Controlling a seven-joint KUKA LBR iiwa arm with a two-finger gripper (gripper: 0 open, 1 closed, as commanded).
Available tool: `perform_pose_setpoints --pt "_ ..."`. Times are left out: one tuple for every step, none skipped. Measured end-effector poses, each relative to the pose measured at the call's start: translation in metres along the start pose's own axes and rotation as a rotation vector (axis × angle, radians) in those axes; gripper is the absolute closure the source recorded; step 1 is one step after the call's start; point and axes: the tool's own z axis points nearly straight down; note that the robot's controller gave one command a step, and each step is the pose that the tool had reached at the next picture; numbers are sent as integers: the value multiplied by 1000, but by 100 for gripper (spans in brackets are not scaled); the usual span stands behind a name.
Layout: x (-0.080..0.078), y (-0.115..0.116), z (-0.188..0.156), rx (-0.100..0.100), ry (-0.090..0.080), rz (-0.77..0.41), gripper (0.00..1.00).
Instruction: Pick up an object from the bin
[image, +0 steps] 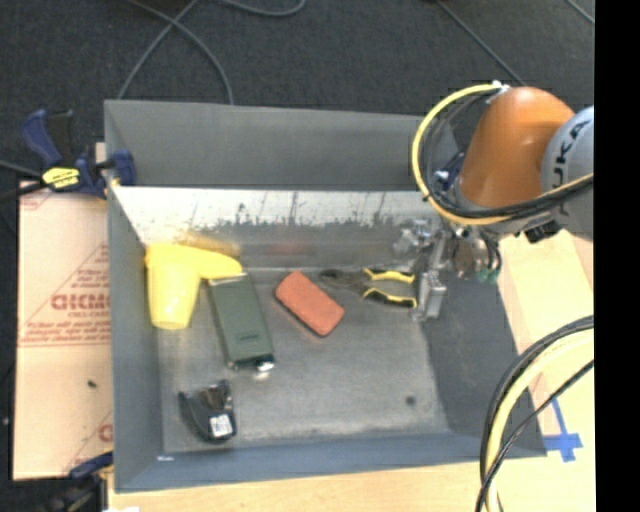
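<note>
Guard against contact with the grey bin: back wall close behind the gripper, right-hand wall just beside it, so little room for a skewed descent. Cannot tell whether released or clenched; nothing seen in its grasp. Well away toward the opposite wall, clear of likely disturbance: dark green flat case, then yellow cup beyond it. Nearer, on that same side: reddish oblong block, liable to be nudged by a wide sweep. Just beside the gripper, perhaps touching: yellow-handled pliers, judged the likeliest pick by nearness alone. Expect slipping or pivoting if thin, splayed handles are gripped off-centre. Farthest off: small black item, at no risk.
</note>
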Motion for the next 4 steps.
perform_pose_setpoints --pt "-2 0 -5 1 -8 -3 0" --pt "-19 -10 100 0 2 212 0" --pt "-23 -13 24 3 -16 68 0" --pt "-20 -11 93 1 -6 197 0"
